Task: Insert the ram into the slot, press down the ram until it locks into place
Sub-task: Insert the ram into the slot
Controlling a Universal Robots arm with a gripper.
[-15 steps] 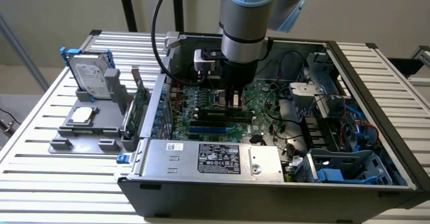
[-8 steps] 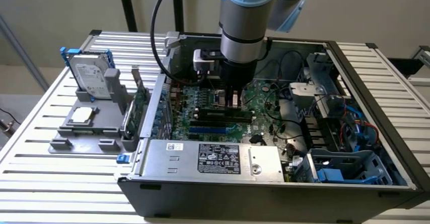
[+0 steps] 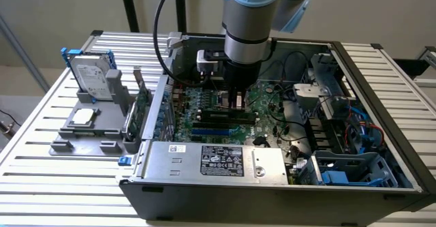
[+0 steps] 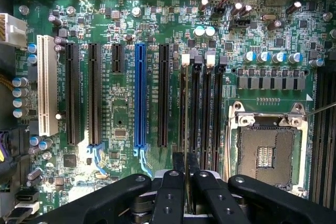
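Note:
My gripper (image 3: pixel 238 103) is lowered into the open computer case, right over the black memory slots (image 3: pixel 225 118). In the wrist view its two black fingers (image 4: pixel 177 182) stand close together, shut on the ram (image 4: pixel 183 108). The ram shows edge-on as a thin dark strip. It runs along the outermost of the parallel black slots (image 4: pixel 195 114), on the side nearest the blue slot (image 4: pixel 139 98). White end latches (image 4: pixel 185 59) sit at the far end of the slots. I cannot tell how deep the ram sits. A pale patch above the ram (image 3: pixel 238 99) shows between the fingers.
The green motherboard (image 4: pixel 121 124) carries long black expansion slots (image 4: pixel 72 93), a white slot (image 4: pixel 47 85) and the CPU socket (image 4: pixel 265 150). A grey power supply (image 3: pixel 218 160) fills the case front. Cables and drive cages (image 3: pixel 340 135) crowd the exterior view's right. A hard drive (image 3: pixel 92 76) stands outside the case.

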